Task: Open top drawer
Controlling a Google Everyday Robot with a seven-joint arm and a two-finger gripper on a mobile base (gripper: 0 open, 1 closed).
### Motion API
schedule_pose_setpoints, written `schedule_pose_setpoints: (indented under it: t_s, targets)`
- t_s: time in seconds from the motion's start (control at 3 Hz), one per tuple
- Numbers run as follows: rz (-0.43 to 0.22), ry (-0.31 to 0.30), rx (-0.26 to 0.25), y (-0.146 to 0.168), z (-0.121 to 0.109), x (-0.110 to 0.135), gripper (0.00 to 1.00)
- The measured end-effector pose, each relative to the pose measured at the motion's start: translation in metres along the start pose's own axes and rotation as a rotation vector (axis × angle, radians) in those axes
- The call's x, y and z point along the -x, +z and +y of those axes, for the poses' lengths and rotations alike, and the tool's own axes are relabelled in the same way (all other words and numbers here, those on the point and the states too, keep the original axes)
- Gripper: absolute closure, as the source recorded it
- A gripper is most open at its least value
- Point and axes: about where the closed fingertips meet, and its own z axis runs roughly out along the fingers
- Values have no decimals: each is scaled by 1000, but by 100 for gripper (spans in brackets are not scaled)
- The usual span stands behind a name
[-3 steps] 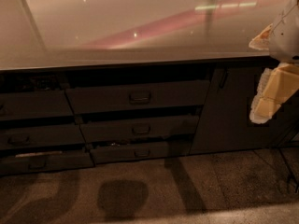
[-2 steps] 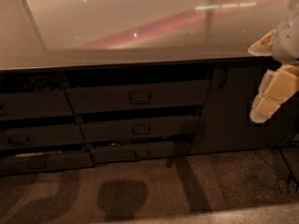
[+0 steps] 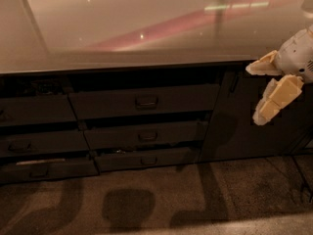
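Note:
The top drawer [image 3: 144, 102] is the widest dark grey front in the middle column, just under the counter edge, with a small rectangular pull handle [image 3: 146, 101] at its centre. A dark gap shows above the front. My gripper [image 3: 252, 95] hangs at the right, level with the drawer and well to the right of its handle, in front of the cabinet door. Its two cream fingers [image 3: 275, 98] are spread apart, open, with nothing between them and touching nothing.
A glossy pale countertop [image 3: 137, 28] spans the top. Two shorter drawers [image 3: 146, 136] sit below the top one, and more drawers [image 3: 39, 109] stand in the left column. A tall cabinet door [image 3: 234, 131] with a bar handle [image 3: 234, 83] is behind the gripper. Below lies speckled floor [image 3: 161, 199].
The gripper has moved left and a little down, toward the drawers. The drawers look unchanged.

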Motion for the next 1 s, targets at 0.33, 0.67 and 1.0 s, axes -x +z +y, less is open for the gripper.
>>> schedule_pose_setpoints:
  t_s: [0.33,0.67,1.0]
  targets:
    - [57,-35,-77,-4,10,-1,0]
    - [100,-160,-230,-18,47,6,0]
    - [124,-157,-294,-20,59,-14,0]
